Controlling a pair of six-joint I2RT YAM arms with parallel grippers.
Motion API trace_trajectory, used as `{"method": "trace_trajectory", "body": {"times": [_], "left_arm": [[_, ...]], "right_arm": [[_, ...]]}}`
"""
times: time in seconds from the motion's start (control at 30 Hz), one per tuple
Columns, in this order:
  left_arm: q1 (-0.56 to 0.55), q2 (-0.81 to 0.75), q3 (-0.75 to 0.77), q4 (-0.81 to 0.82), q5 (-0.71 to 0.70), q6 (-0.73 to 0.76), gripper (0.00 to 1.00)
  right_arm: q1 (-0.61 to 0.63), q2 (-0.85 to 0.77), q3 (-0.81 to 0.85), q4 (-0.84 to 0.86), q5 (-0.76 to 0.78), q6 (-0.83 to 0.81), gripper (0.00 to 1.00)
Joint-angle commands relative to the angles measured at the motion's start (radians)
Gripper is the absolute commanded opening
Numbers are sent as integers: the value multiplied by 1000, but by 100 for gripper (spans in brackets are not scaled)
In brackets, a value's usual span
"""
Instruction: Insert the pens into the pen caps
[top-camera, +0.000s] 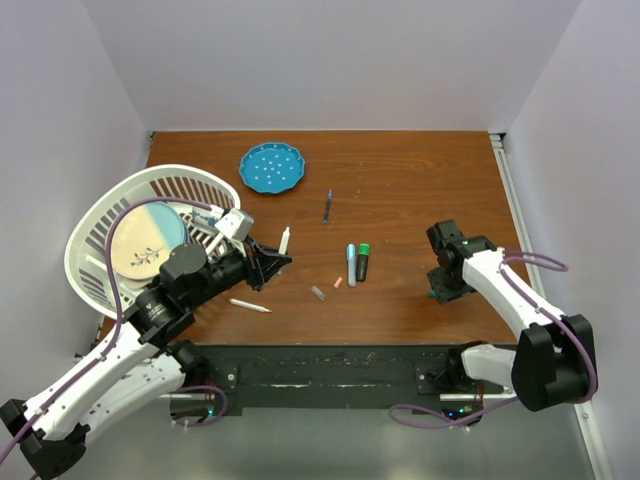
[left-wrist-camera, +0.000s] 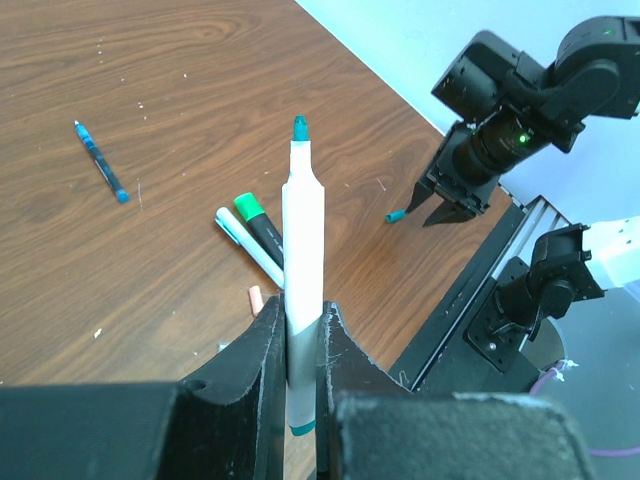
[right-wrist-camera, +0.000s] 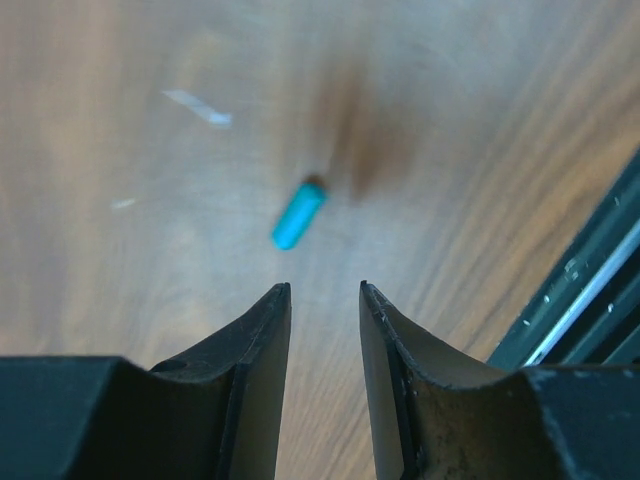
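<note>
In the left part of the top view, the left gripper (top-camera: 272, 262) clamps a white pen (left-wrist-camera: 302, 230) by the lower barrel. Its bare teal tip points away from the fingers, above the worktop (top-camera: 400, 180). In the middle lie a light blue pen (top-camera: 351, 265) and a green pen (top-camera: 363, 261), side by side, with a pink cap (top-camera: 338, 283) and a grey cap (top-camera: 318, 293) near them. At the right, the right gripper (right-wrist-camera: 325, 290) has its jaws a little apart with nothing between them. The teal cap (right-wrist-camera: 299, 215) lies flat on the wood just ahead of the fingertips. The step in hand seems to be picking up this cap. The jaws should probably be centred across its short body and go fully down. The cap's mouth should stay free for the pen tip.
</note>
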Motion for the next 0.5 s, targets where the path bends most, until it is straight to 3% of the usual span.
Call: {"method": "trace_trajectory", "body": {"times": [0.0,0.47], "left_arm": [[6,-7,-1,29,6,18,0],[6,-18,-3,38,-6,20,0]], "right_arm": [[-4,-3,-45,44,8,186,37],[-18,68,-8,26,111,220,40]]}}
